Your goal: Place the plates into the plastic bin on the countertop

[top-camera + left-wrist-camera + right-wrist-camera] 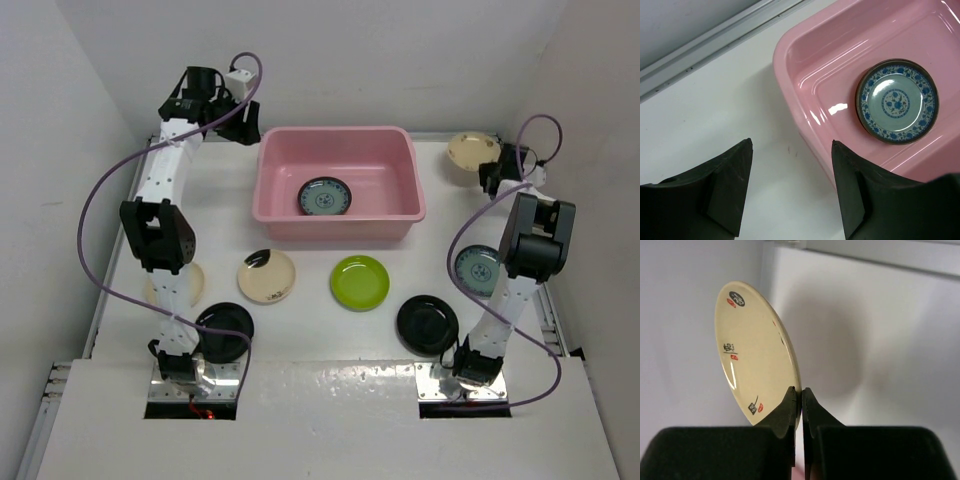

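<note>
The pink plastic bin (pixel 340 215) stands at the back middle of the white countertop (pixel 320 325), with one blue-patterned plate (pixel 325 196) lying in it. My left gripper (pixel 240 130) hovers open by the bin's back left corner. In the left wrist view its empty gripper (pixel 792 145) straddles the bin's rim (pixel 790 65), and the patterned plate (pixel 897 101) shows inside. My right gripper (pixel 492 172) is at the back right, shut on the rim of a beige plate (pixel 472 150). The right wrist view shows the gripper (pixel 801 390) pinching this marked cream plate (pixel 755 345) edge-on.
On the countertop lie a cream plate with a dark mark (pixel 266 275), a lime green plate (pixel 360 282), and two black plates (pixel 427 324) (pixel 224 332). A beige plate (pixel 192 285) is partly under the left arm and a teal patterned plate (pixel 478 268) behind the right arm. Walls close in on both sides.
</note>
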You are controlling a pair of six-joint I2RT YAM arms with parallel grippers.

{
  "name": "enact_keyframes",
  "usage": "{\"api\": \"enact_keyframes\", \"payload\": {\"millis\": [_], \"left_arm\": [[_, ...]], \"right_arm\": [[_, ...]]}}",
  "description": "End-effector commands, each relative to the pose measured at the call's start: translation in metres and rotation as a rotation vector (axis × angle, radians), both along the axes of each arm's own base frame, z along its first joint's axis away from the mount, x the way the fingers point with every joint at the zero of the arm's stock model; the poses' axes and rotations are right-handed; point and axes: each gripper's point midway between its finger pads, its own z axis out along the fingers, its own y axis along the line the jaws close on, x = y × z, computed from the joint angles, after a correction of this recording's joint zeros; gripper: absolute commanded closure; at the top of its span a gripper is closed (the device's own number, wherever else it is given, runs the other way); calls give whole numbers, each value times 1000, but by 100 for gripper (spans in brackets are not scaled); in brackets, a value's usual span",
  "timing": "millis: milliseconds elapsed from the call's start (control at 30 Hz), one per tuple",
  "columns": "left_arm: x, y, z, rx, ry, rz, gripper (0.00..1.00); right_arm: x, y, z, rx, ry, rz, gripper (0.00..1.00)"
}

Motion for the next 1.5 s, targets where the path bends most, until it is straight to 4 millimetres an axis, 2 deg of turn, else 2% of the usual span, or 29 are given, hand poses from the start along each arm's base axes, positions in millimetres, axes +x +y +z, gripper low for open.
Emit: {"api": "enact_keyframes", "payload": {"millis": [0,33,67,167,200,233,267,300,333,367,400,433,467,500,567,667,700,733,767,833,867,967,1033,1167,1200,1233,1333,1400,1467], "left_arm": [[12,22,41,-15,-112,55,33],[14,22,43,-15,-123,55,33],[15,29,43,-21,-119,72,33],[16,44,39,-26,-107,105,33],[14,53,45,-38,-112,119,33],[14,58,40,-38,-102,129,33],[14,66,35,-37,-88,144,33],[12,65,40,-50,-93,142,33],[11,73,34,-49,-80,158,33],[10,73,40,-50,-90,158,33],[9,80,35,-49,-77,170,33],[8,87,30,-49,-67,183,33],[7,87,36,-48,-77,183,33],[6,92,32,-48,-68,194,33],[5,97,27,-48,-55,203,33],[2,97,23,-48,-44,204,33],[1,102,20,-48,-35,213,33],[0,102,25,-48,-44,213,33],[-1,104,20,-42,-34,221,33],[0,110,20,-36,-34,238,33],[0,110,20,-36,-34,238,33],[1,111,15,-36,-25,238,33],[1,109,15,-43,-24,230,33],[1,109,15,-43,-24,230,33],[1,109,15,-43,-24,230,33],[1,109,15,-36,-28,225,33],[0,109,11,-36,-19,225,33],[-1,109,8,-29,-13,220,33],[-3,110,9,-24,-14,227,33]], "right_arm": [[23,23,116,-80,-297,37,100],[20,27,112,-71,-295,33,100],[22,29,128,-79,-347,31,100],[28,56,149,-64,-439,91,100],[34,68,154,-60,-451,122,100],[42,84,162,-79,-461,184,100],[47,105,159,-96,-437,261,100],[50,115,167,-110,-448,297,100],[53,141,161,-129,-430,385,100],[56,165,171,-157,-449,465,100],[58,183,182,-164,-474,532,100],[58,209,179,-190,-473,608,100],[57,237,190,-214,-492,700,100],[55,246,184,-239,-463,746,100],[49,278,172,-277,-407,846,100],[31,303,135,-354,-243,977,100],[29,312,134,-369,-228,1009,100],[23,317,127,-372,-198,1043,100],[19,322,114,-396,-150,1097,100],[8,337,106,-399,-109,1179,100],[3,340,87,-386,-61,1215,100],[-7,348,63,-352,9,1283,100],[-7,355,62,-367,16,1313,100],[-15,369,37,-337,63,1380,100],[-15,370,39,-334,68,1391,100],[-16,373,28,-322,88,1399,100],[-14,382,22,-304,77,1416,100],[-12,386,23,-319,72,1430,96],[-12,387,18,-334,86,1436,85]]}}
